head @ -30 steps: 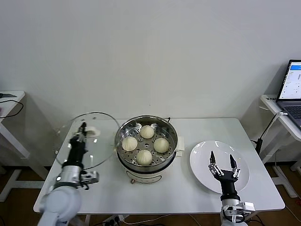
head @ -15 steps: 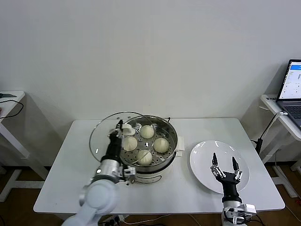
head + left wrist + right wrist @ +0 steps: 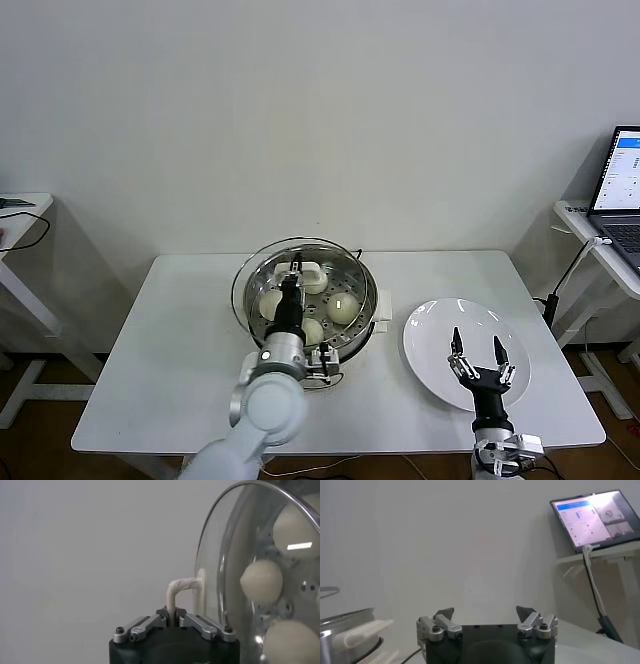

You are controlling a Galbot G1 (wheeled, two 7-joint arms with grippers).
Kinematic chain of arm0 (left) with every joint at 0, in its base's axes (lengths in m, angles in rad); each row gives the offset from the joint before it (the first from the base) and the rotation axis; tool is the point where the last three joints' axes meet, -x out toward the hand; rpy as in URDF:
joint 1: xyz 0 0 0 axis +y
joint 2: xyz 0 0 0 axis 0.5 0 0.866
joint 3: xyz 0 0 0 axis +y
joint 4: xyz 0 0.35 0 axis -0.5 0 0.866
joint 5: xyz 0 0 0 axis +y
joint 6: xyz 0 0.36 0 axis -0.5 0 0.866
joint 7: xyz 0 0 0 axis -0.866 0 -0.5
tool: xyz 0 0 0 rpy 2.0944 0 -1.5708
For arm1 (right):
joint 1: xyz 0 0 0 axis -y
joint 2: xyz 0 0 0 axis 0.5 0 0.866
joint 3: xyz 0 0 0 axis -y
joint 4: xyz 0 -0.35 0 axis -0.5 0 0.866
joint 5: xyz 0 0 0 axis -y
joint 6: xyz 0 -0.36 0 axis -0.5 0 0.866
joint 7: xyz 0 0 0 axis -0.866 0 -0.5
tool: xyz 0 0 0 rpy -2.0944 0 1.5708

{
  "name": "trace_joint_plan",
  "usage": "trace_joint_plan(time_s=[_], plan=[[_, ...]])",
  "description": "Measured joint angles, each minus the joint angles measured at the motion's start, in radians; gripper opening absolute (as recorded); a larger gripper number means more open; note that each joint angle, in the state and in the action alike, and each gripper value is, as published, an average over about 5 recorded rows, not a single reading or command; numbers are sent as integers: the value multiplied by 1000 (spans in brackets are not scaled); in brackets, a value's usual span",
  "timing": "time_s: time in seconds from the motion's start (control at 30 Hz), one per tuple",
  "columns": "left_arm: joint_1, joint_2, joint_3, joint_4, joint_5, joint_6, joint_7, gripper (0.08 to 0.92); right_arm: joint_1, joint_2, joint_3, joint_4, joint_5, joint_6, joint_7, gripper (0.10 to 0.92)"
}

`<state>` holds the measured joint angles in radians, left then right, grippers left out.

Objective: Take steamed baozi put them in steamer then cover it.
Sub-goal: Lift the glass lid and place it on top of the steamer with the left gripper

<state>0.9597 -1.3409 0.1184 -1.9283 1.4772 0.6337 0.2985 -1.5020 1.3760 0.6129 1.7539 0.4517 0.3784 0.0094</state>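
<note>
The steamer (image 3: 362,322) stands mid-table, a shiny steel pot on a cream base. Several white baozi (image 3: 343,307) lie on its perforated tray; they also show through the glass in the left wrist view (image 3: 260,581). My left gripper (image 3: 292,272) is shut on the white handle (image 3: 179,588) of the round glass lid (image 3: 250,272) and holds the lid tilted just over the pot. My right gripper (image 3: 477,345) is open and empty above the white plate (image 3: 430,335).
A laptop (image 3: 620,185) sits on a side table at the far right, with a cable hanging beside it. Another small table stands at the far left. The white table's left half (image 3: 170,350) is bare.
My left arm has carried the glass lid from the table's left side rightward to over the steamer. The right gripper has stayed over the plate.
</note>
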Motion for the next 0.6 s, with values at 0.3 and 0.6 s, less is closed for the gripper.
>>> trace_joint_plan(time_s=[0.3, 0.6], plan=[[-17, -54, 19, 55, 35, 11, -8, 187, 3, 1, -3, -7, -5, 0, -1, 823], [-23, -88, 29, 94, 52, 12, -21, 187, 4, 2, -5, -15, -8, 1, -4, 823]])
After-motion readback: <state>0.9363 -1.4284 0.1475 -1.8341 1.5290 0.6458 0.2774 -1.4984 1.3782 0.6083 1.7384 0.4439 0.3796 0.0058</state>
